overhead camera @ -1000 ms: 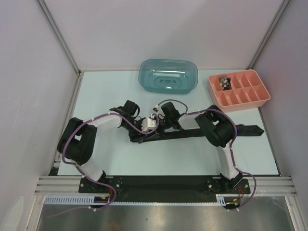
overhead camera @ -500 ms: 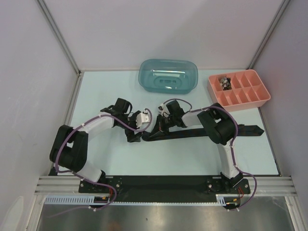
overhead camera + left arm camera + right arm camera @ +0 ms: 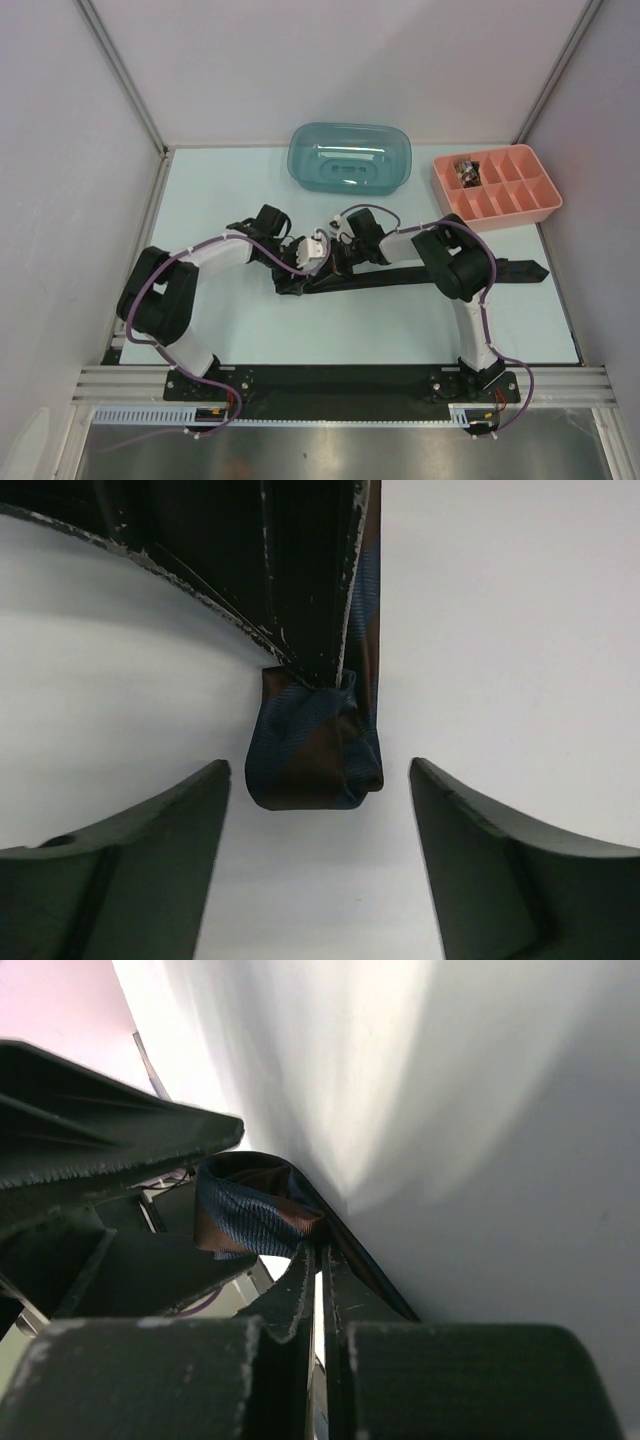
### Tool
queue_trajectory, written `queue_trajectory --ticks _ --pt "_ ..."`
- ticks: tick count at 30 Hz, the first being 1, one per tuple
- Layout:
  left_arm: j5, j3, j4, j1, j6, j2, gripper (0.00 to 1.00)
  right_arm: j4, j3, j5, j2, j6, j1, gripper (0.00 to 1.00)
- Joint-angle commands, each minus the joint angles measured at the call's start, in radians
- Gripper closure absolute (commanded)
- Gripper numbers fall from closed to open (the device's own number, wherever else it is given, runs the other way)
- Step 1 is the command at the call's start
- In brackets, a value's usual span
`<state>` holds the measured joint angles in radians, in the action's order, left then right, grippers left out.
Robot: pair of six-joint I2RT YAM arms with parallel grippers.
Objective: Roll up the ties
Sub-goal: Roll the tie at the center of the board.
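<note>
Tie stretches left-to-right across the mid tabletop, its rolled end sitting squarely between the wide-open, empty jaws of the nearer left gripper, while the right gripper is pinched shut on the strip just behind the roll.

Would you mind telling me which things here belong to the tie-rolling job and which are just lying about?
Part of the job:
- tie, one end rolled up
- left gripper, open around the roll
- right gripper, shut on the tie

Lying about:
- teal bin
- salmon divided tray, with a small dark item in one compartment
</note>
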<state>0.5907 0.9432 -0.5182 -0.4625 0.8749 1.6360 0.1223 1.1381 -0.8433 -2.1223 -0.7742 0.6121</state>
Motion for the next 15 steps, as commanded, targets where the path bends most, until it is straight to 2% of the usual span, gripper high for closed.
queue_trajectory --ticks 1,5,6,9,15 --pt "0.046 0.049 0.026 -0.018 -0.016 0.021 0.28 -0.061 -0.028 0.024 0.027 0.049 -0.003 1.00" --pt "0.057 0.066 0.026 -0.027 -0.020 0.024 0.42 -0.082 -0.026 0.023 0.027 0.073 -0.006 1.00" --pt "0.063 0.065 0.027 -0.031 -0.019 0.024 0.48 -0.090 -0.026 0.023 0.027 0.078 -0.008 1.00" --pt "0.077 0.063 0.026 -0.050 -0.005 0.010 0.55 -0.102 -0.020 0.026 0.021 0.090 -0.008 1.00" --pt "0.002 0.080 0.024 -0.120 0.010 0.062 0.57 -0.113 -0.006 0.020 0.007 0.099 -0.002 1.00"
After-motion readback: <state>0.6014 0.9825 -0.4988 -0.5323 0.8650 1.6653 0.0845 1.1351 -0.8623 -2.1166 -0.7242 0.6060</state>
